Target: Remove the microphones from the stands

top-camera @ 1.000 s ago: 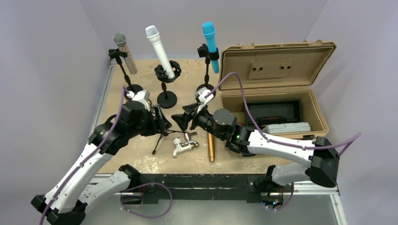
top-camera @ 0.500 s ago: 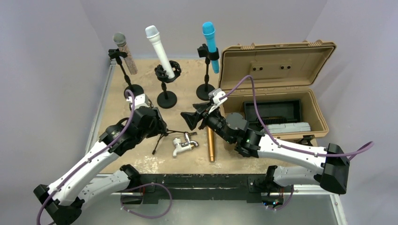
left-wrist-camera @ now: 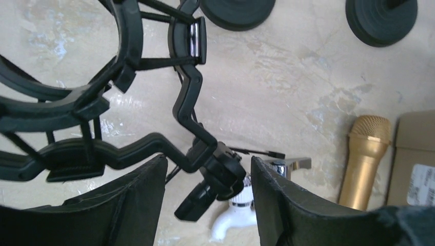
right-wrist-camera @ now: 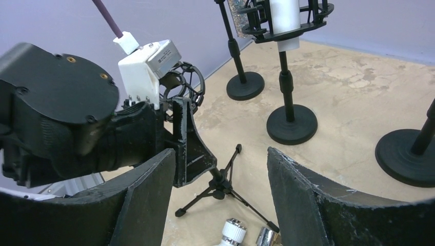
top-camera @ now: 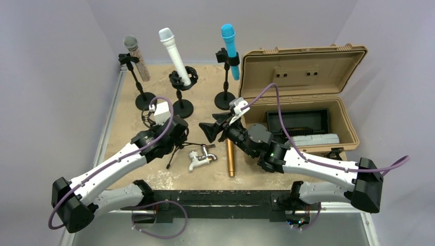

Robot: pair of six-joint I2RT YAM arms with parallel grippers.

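Right there, stand (left-wrist-camera: 218,173) between left fingers (left-wrist-camera: 292,210)

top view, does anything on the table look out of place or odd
Yes. A gold microphone lies flat on the table, in no stand, beside a white tap-like fitting that seems unrelated to the audio gear. The small tripod stand carries a shock mount whose ring is empty.

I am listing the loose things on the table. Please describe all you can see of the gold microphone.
The gold microphone is a slim, metallic-looking tube with a mesh head. It lies flat on the sandy table, on no stand, its head pointing to the far side, between a white fitting and the tan case. Nothing grips it.
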